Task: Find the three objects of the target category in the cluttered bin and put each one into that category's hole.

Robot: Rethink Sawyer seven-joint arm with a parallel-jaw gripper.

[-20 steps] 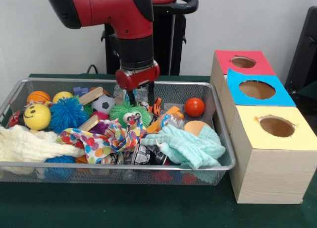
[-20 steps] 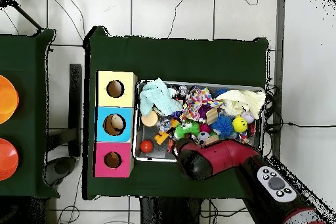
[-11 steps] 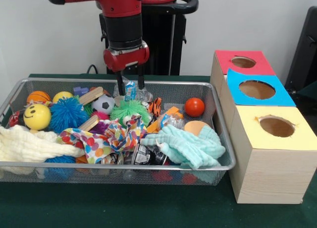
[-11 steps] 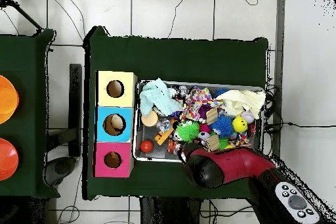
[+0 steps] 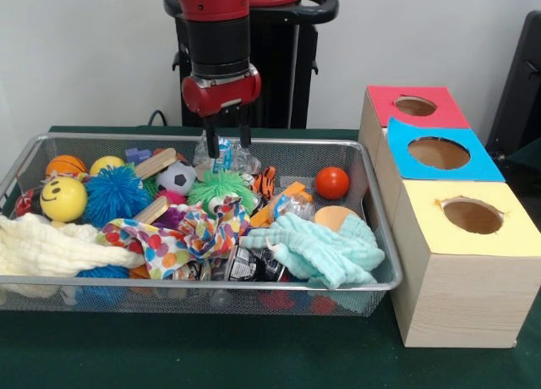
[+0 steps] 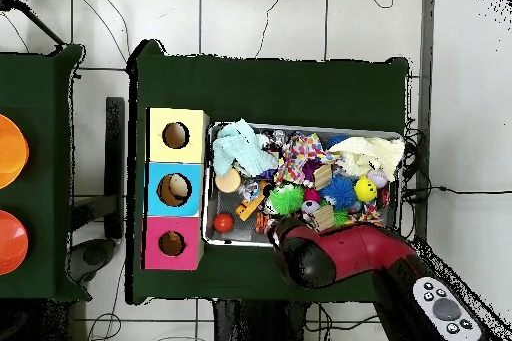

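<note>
My gripper (image 5: 227,140) hangs open over the back edge of the wire mesh bin (image 5: 254,284). Its fingers straddle the top of a clear plastic packet with a blue label (image 5: 225,158), and I cannot tell whether they touch it. Just in front lie a green fuzzy ball (image 5: 221,189) and a soccer ball (image 5: 176,178), with a red ball (image 5: 332,183) farther right. To the right stand three boxes with holes: red (image 5: 414,107), blue (image 5: 438,152) and yellow (image 5: 472,216). In the overhead view the red arm (image 6: 330,255) hides the gripper.
The bin also holds a blue spiky ball (image 5: 116,194), a yellow smiley ball (image 5: 63,199), an orange ball (image 5: 66,164), wooden blocks, a mint cloth (image 5: 317,249), a cream cloth (image 5: 51,245) and a colourful cloth (image 5: 182,237).
The gripper has risen from the green fuzzy ball and shifted only slightly sideways. Nothing in the bin has clearly moved, except the green fuzzy ball, which has turned.
</note>
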